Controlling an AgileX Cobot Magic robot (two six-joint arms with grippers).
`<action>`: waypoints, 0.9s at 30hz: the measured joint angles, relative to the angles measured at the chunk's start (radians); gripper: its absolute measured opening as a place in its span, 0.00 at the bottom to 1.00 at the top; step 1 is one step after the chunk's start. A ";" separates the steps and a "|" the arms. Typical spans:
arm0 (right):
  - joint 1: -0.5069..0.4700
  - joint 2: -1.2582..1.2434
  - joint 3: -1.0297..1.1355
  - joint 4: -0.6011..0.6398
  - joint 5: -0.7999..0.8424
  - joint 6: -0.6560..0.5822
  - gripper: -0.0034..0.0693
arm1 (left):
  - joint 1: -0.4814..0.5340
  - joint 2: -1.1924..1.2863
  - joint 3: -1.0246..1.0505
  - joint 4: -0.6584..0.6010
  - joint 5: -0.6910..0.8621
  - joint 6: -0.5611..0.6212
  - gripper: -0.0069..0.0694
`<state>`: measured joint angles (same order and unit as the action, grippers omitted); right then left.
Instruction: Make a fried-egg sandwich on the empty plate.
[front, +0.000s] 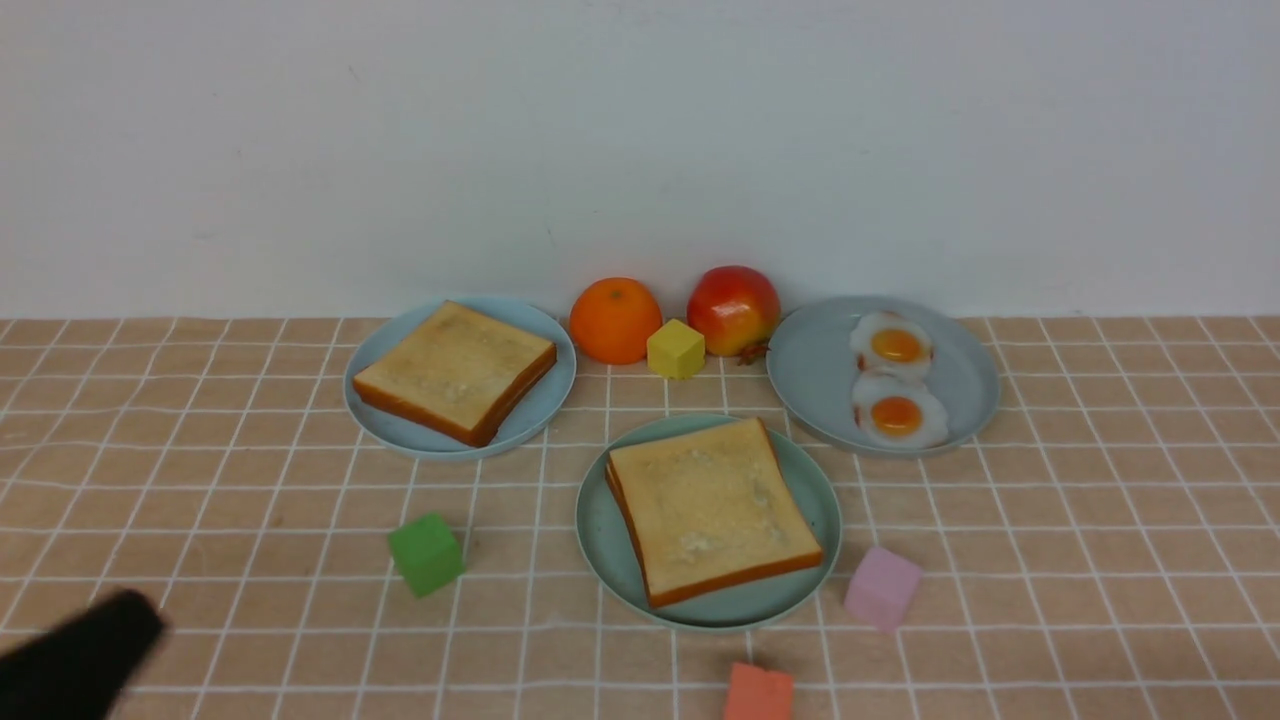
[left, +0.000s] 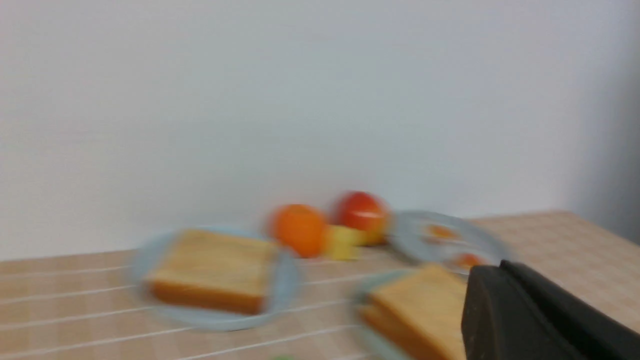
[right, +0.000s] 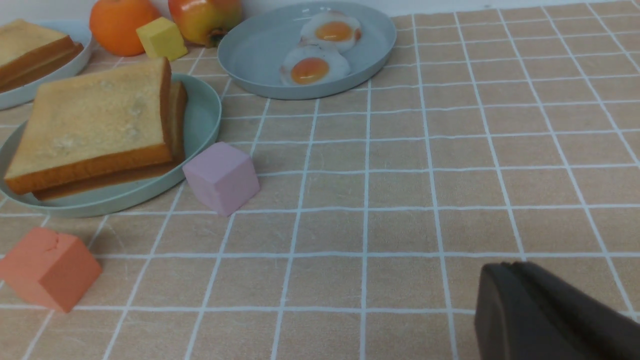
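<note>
Two golden toast slices (front: 712, 505) lie stacked on the mint-green plate (front: 598, 545) in the middle of the table. In the right wrist view the stack (right: 95, 120) sits on that plate (right: 202, 117), and nothing shows between the slices. My left gripper (front: 135, 612) is at the near left edge of the front view, well away from the plate; in the blurred left wrist view its jaws (left: 492, 274) are shut and empty. My right gripper (right: 506, 270) is shut and empty above bare tablecloth, to the right of the plate. It is outside the front view.
A pale blue plate (front: 375, 415) at the back left holds more toast (front: 458, 370). Another plate (front: 815, 375) at the back right holds two fried eggs (front: 895, 385). An orange (front: 615, 320), an apple (front: 733, 308) and a yellow cube (front: 676, 349) stand between them. Green (front: 426, 554), pink (front: 882, 588) and orange-red (front: 758, 693) cubes lie nearer.
</note>
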<state>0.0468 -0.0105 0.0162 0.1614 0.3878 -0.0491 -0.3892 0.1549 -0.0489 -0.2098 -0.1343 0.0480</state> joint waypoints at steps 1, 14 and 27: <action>0.000 0.000 0.000 0.000 0.000 0.000 0.05 | 0.057 -0.026 0.011 0.012 0.022 -0.011 0.07; -0.001 -0.001 0.000 0.000 0.000 0.000 0.06 | 0.370 -0.165 0.080 0.108 0.508 -0.200 0.07; -0.001 -0.001 0.000 0.000 0.000 0.000 0.08 | 0.371 -0.165 0.080 0.111 0.510 -0.207 0.07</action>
<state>0.0458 -0.0112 0.0162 0.1614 0.3878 -0.0491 -0.0183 -0.0101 0.0311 -0.0984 0.3755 -0.1595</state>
